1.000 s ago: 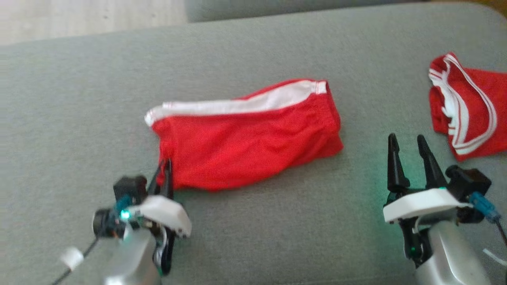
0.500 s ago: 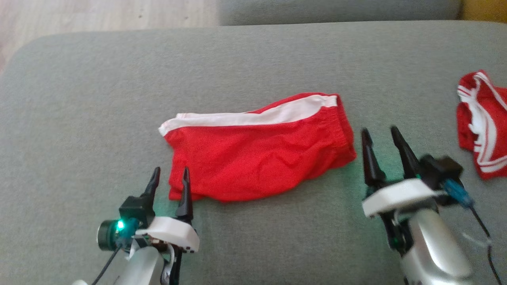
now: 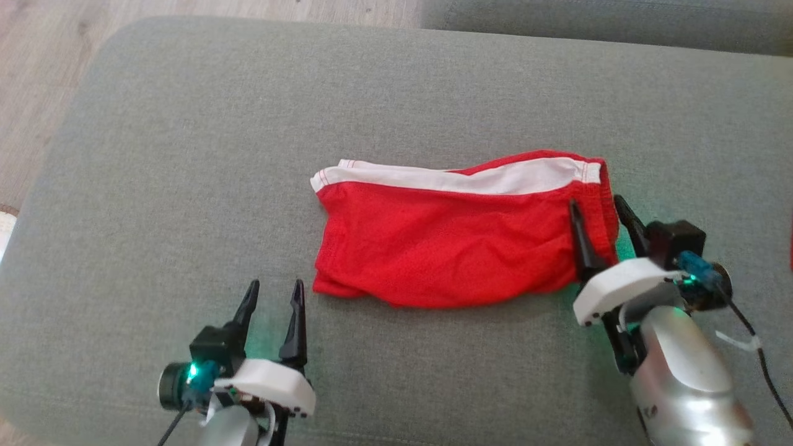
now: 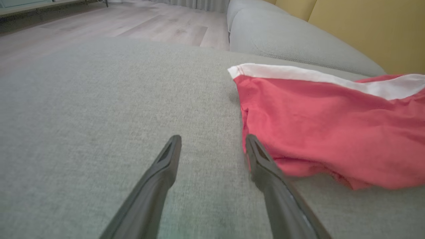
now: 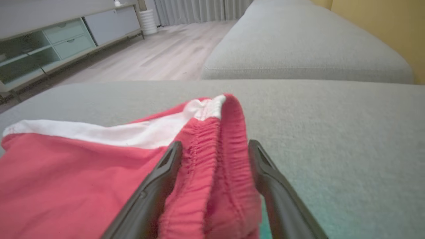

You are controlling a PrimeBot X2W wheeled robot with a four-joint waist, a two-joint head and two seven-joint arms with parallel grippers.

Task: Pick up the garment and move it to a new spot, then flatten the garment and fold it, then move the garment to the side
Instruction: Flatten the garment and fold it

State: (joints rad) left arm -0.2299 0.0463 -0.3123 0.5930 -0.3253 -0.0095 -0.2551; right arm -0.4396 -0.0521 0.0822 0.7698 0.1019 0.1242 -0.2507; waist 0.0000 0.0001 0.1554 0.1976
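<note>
Cushion (image 3: 186, 155): garment (image 3: 452, 248) crosswise, waistband (image 3: 606, 198) rightward

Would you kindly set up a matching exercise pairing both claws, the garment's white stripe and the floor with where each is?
1. left claw
2. right claw
3. white stripe
4. wooden floor

A. along the red garment's far edge
B. open, astride the elastic waistband
C. beyond the grey cushion's left edge
D. open over bare cushion, beside the garment's left end

Pairs: 1-D, 2-B, 3-A, 4-C
</note>
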